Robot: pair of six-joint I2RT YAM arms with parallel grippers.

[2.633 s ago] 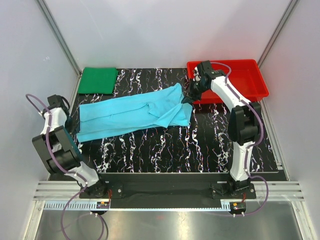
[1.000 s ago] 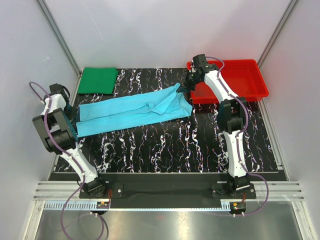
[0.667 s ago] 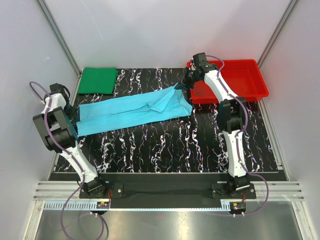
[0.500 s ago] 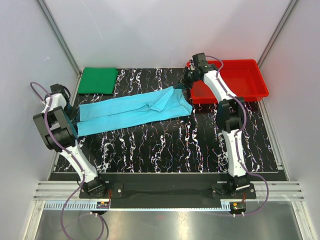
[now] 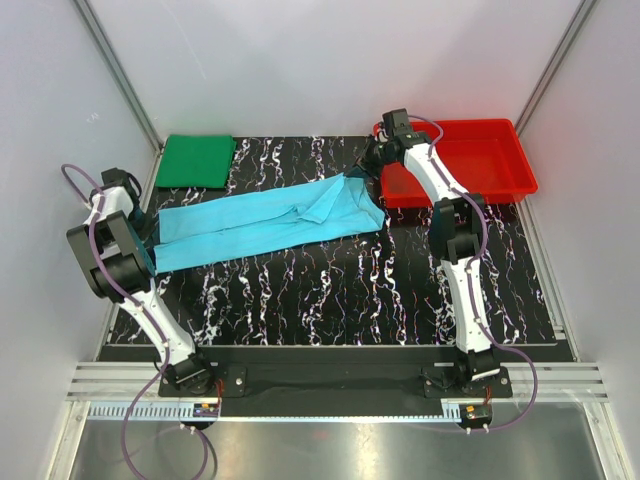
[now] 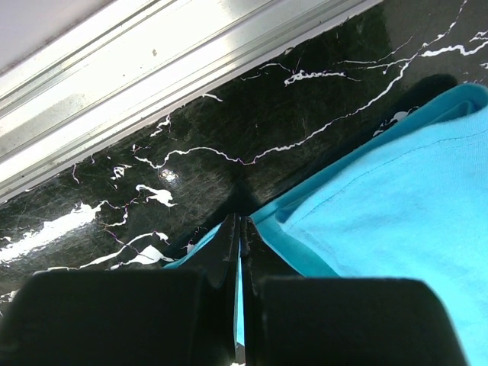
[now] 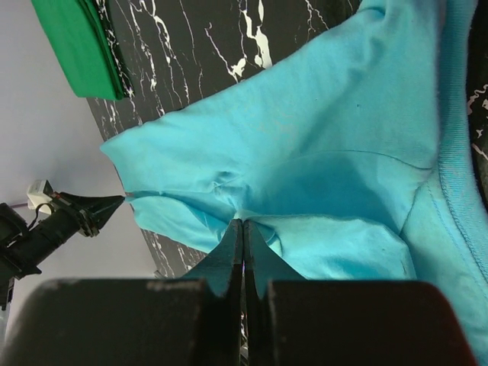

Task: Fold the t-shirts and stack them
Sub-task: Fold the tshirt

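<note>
noted left pincer [image 6: 239,229] pinched shut on the left edge of the cyan t-shirt [image 5: 260,222], right pincer [image 7: 242,229] pinched shut on its right end. found it stretched across the tabletop [image 5: 330,300], green t-shirt [image 5: 196,160] folded at far left corner, apart.

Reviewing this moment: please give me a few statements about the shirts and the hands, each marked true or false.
1. The left hand and the right hand are each shut on the cyan t-shirt. True.
2. The green t-shirt lies in the red tray. False: it lies folded at the far left corner of the mat.
3. The cyan t-shirt is stretched out between the two hands. True.
4. The cyan t-shirt is stacked on the green t-shirt. False: they lie apart.
</note>
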